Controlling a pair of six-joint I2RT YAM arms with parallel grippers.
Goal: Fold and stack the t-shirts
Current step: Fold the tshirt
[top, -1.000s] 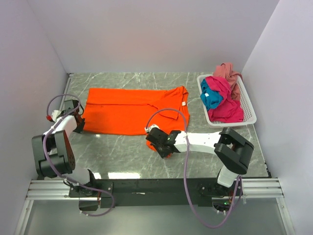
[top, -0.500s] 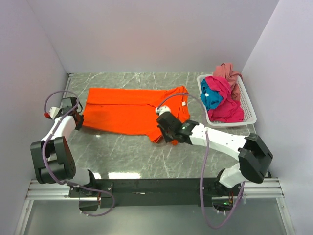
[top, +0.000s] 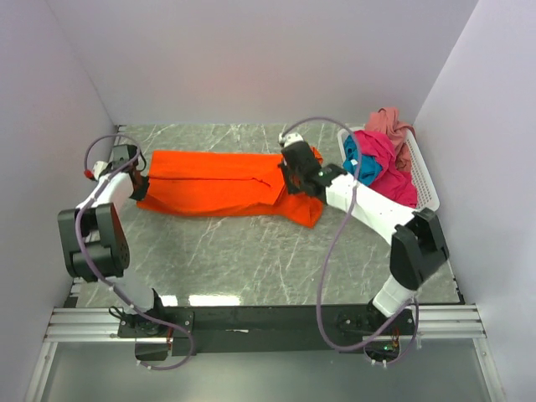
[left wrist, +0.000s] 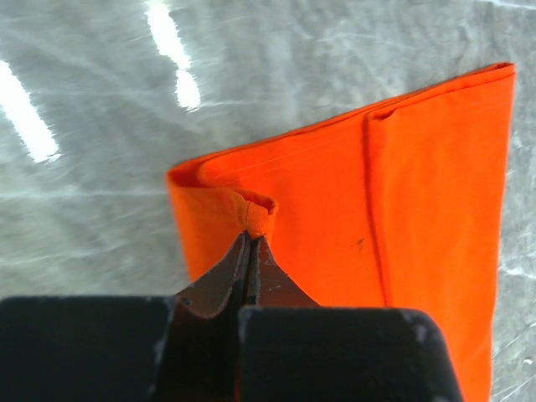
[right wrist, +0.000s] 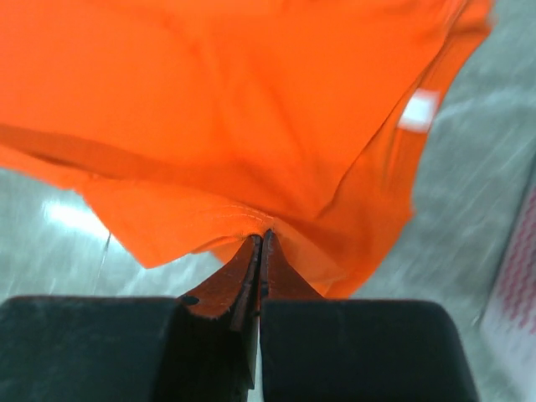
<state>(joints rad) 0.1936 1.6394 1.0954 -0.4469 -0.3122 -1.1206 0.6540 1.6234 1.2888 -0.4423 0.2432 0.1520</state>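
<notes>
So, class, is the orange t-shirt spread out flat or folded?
Folded over: the orange t-shirt lies as a doubled strip, layered edges showing by the left tool; the right tool pinches the other end.

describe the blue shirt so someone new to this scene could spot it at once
Find the white basket at the far right, heaped with crumpled shirts. The blue shirt sits on the heap's left side, against the magenta shirt, with the pink shirt farther back. It is the only blue cloth there.

Bright even overhead light, glare streaks on table (left wrist: 335, 50), right-wrist view blurred.
</notes>
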